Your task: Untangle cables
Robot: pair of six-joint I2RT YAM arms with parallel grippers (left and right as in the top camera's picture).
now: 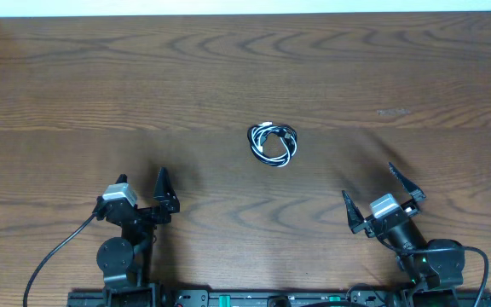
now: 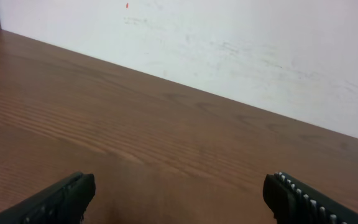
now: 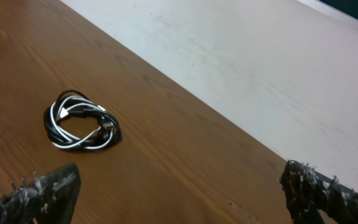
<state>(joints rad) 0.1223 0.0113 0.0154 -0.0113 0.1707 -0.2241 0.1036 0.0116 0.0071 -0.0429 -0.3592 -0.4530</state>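
Cables (image 1: 273, 143), one black and one white, are seen coiled together in a small bundle on the counter (image 1: 228, 68), untouched, so the untangling is judged not yet begun. The left end effector (image 2: 180, 186) and right end effector (image 3: 180, 177) are held wide and empty, well short of the bundle on either side. An approach to the bundle and a pinch on one cord are called for next.

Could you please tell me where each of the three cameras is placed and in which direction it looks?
Overhead: above the table, looking straight down; left arm and right arm show.
Left wrist: low on the left gripper, facing across the table to a white wall; its fingertips show.
Right wrist: on the right gripper, facing the cables; its fingertips show.
Shared: overhead and right wrist both see the cables.
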